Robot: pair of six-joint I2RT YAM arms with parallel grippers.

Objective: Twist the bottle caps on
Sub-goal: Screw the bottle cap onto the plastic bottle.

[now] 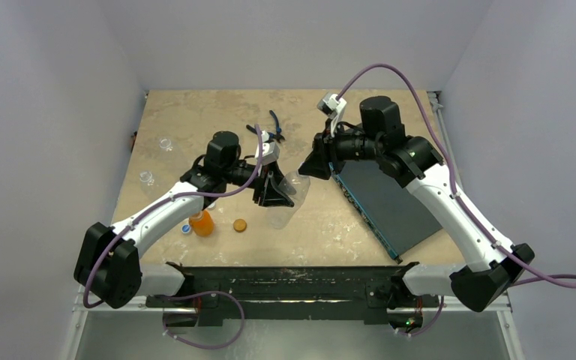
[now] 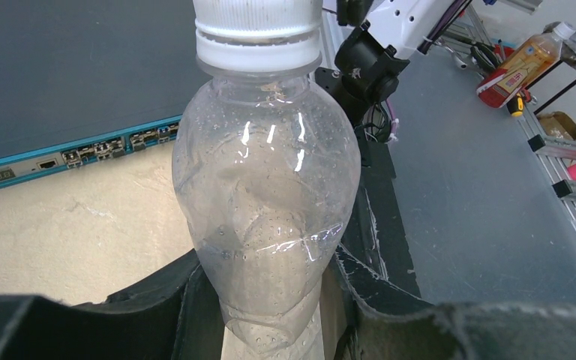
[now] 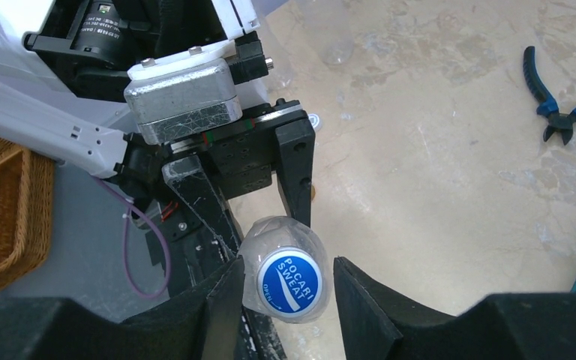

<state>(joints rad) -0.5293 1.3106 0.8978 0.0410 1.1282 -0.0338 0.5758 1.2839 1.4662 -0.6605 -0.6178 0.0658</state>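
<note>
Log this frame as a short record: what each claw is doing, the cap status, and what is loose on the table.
left claw: shut on clear bottle, neck pointing toward the right arm
right claw: open, fingers flanking the cap
cap: blue-topped, seated on the held bottle's neck; tightness cannot be told
orange bottle: on the table by the left arm
loose caps: orange-brown cap, blue cap
other: pliers at the far side
</note>
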